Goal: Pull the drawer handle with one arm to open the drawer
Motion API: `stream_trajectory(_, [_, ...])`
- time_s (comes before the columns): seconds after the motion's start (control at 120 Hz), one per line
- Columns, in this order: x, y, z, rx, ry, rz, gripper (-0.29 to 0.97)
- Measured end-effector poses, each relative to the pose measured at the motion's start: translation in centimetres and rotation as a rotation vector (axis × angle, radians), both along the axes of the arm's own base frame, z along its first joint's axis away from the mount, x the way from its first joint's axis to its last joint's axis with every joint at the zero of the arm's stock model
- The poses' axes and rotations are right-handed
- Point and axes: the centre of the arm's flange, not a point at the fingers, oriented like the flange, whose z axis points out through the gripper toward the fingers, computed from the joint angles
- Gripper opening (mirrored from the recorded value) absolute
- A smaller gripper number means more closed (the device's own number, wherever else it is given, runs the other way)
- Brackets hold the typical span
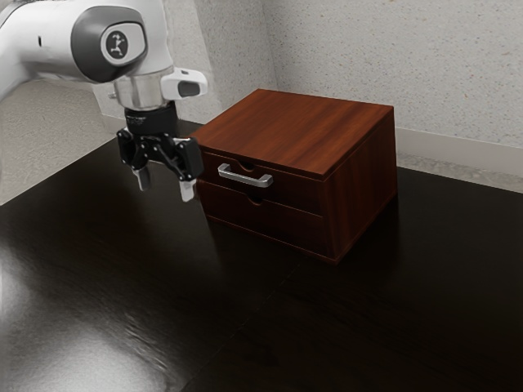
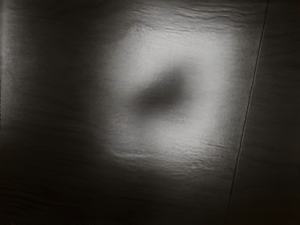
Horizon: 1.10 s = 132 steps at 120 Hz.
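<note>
A reddish-brown wooden cabinet (image 1: pixel 302 167) with two drawers stands on the dark table (image 1: pixel 122 294). The upper drawer (image 1: pixel 261 184) carries a silver bar handle (image 1: pixel 244 175) and sits flush with the front. My black gripper (image 1: pixel 166 184) hangs to the exterior view's left of the handle, pointing down, a short way above the table. Its two grey-tipped fingers (image 1: pixel 187 189) stand apart with nothing between them, so it is open. The nearer finger is close to the cabinet's front corner without touching it. In the wrist view, the glossy tabletop (image 2: pixel 150 108) lies under the hand, with a bright reflection and a dark blotch.
The lower drawer (image 1: pixel 257 216) has no handle that I can see. A pale speckled wall (image 1: pixel 392 57) runs behind the cabinet. A thin seam (image 2: pixel 248 112) crosses the tabletop. Open table surface spreads in front of the cabinet and to the exterior view's right.
</note>
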Motion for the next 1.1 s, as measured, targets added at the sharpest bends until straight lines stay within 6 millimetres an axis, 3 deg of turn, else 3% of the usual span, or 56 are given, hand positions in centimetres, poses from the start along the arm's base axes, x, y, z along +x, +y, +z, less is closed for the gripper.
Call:
stream_trajectory(0.083, [-0.3,1.8,-0.1,-0.035,-0.004,0.035,0.68])
stream_trajectory(0.2, [-0.3,2.0,-0.1,-0.059,-0.008,0.04,0.68])
stream_trajectory(0.25, [-0.9,1.7,1.7,-0.058,-0.042,0.032,0.68])
stream_trajectory(0.283, [-2.2,1.1,5.0,-0.055,-0.114,0.001,0.68])
stream_trajectory(0.333, [-3.2,-1.1,8.6,-0.054,-0.221,-0.114,0.68])
stream_trajectory(0.383, [-3.0,-5.1,10.1,-0.059,-0.282,-0.314,0.68])
stream_trajectory(0.467, [-0.9,-12.5,9.0,-0.082,-0.314,-0.639,0.68])
stream_trajectory(0.517, [0.5,-14.1,7.6,-0.083,-0.32,-0.763,0.68])
stream_trajectory(0.692, [4.1,-11.4,4.5,-0.04,-0.332,-0.991,0.68])
stream_trajectory(1.1, [6.2,-6.2,1.1,0.035,-0.243,-1.352,0.68])
